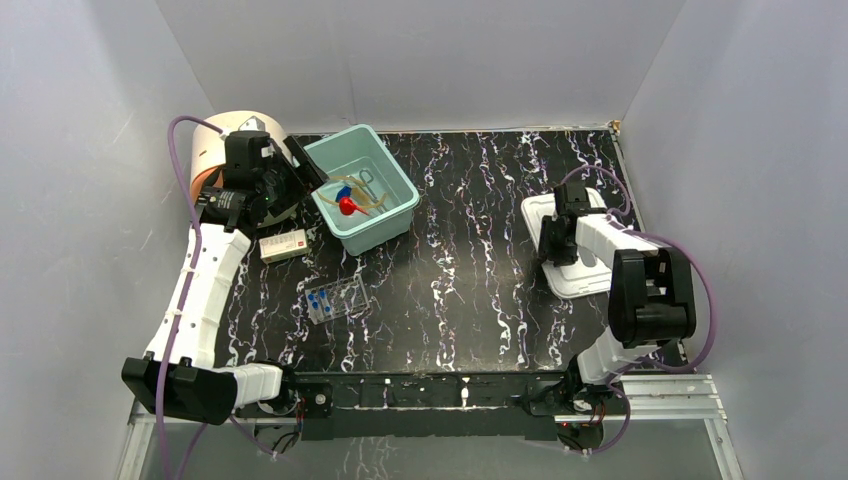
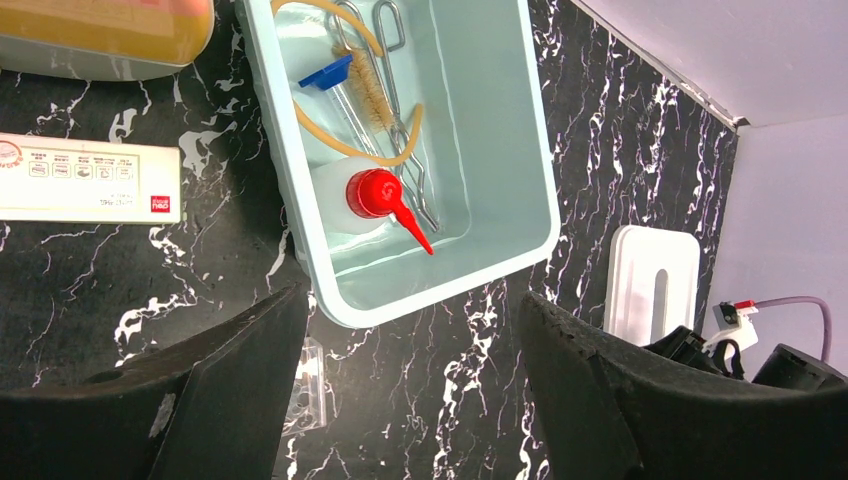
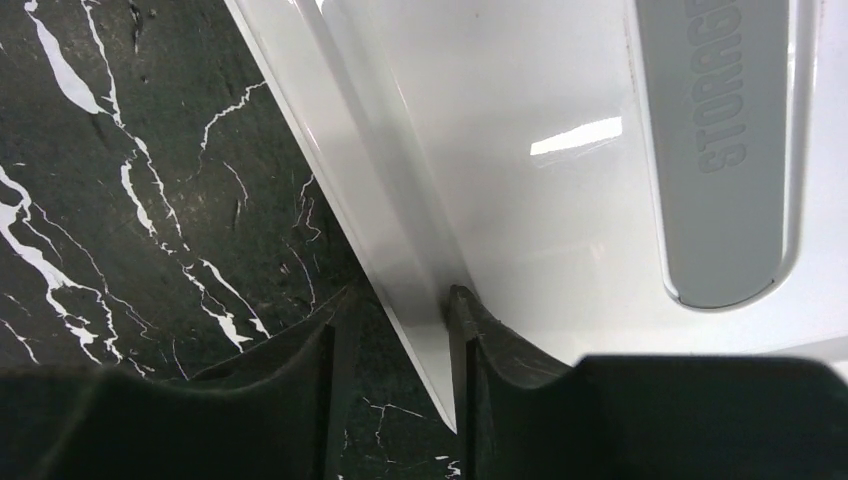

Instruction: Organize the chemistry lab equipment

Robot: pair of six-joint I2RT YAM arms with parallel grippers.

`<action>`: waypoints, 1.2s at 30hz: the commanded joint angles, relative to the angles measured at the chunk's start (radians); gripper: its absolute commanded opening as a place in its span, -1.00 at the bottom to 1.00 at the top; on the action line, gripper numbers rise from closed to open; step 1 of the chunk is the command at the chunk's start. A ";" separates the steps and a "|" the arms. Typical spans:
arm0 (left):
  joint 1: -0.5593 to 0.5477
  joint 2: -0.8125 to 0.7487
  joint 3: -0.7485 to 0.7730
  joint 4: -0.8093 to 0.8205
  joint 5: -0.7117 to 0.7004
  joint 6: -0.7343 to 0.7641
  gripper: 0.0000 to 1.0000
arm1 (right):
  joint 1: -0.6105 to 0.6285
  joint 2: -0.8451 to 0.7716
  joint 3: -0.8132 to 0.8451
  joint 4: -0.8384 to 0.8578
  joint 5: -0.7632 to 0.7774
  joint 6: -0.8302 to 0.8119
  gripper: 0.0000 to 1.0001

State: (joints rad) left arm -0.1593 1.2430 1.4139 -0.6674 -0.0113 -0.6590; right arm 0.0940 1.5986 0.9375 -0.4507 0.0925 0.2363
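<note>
walls: plain pale grey panels (image 1: 430, 60) closing in three sides | bench: black marble-patterned top with white veins (image 1: 480, 260) | near edge: silver aluminium rail (image 1: 660, 400) | light: even, soft, with glare on the white lid

Black marble-patterned surface (image 1: 480, 250) bearing a pale teal bin (image 1: 392, 222) at far left; cream-and-orange drum (image 1: 215, 145) in the far-left corner; white printed box (image 1: 284, 245) near the bin; white storage lid (image 1: 560, 275) at right.

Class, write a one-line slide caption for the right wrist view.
Right gripper straddles the white lid's edge on the black marble table.
</note>
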 commanded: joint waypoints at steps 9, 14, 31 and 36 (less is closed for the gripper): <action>-0.005 -0.036 0.000 0.004 0.045 -0.004 0.52 | 0.092 0.078 0.063 -0.014 0.005 -0.035 -0.63; -0.012 -0.034 -0.016 0.060 0.158 0.021 0.53 | 0.110 0.046 0.099 -0.026 0.019 -0.021 -0.78; -0.174 0.172 -0.058 0.333 0.599 -0.116 0.52 | 0.145 -0.299 -0.013 0.143 -0.300 0.224 -0.77; -0.293 0.343 0.040 0.349 0.619 -0.126 0.48 | 0.151 -0.382 -0.072 0.238 -0.326 0.368 -0.76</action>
State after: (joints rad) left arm -0.3706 1.4979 1.3712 -0.3515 0.5228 -0.7547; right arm 0.2390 1.2858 0.8932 -0.3367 -0.1814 0.4690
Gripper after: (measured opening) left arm 0.758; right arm 0.185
